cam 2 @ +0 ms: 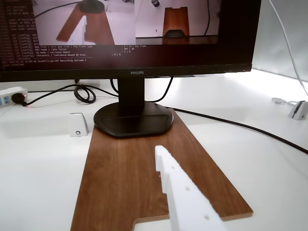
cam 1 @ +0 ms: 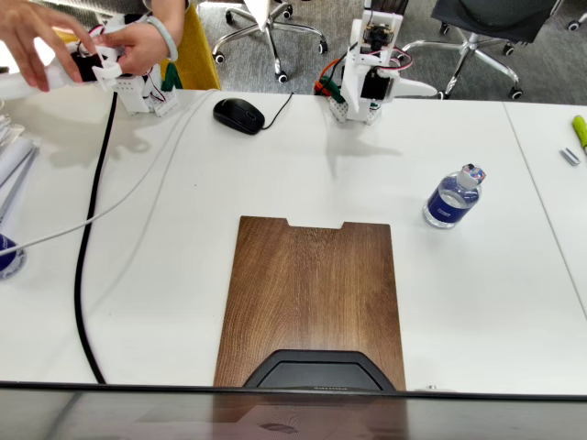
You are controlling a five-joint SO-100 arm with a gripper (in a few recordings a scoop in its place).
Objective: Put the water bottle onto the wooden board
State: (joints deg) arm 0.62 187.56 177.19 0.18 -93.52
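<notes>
Arm folded upright at table's far edge; hand [cam 1: 376, 92] empty.

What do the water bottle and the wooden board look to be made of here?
Water bottle: apparently clear plastic, see-through body with a blue label band and white cap. Wooden board: dark brown wood or wood-look laminate, with visible grain streaks and a smooth, low-sheen face; the pictures cannot settle which.
</notes>
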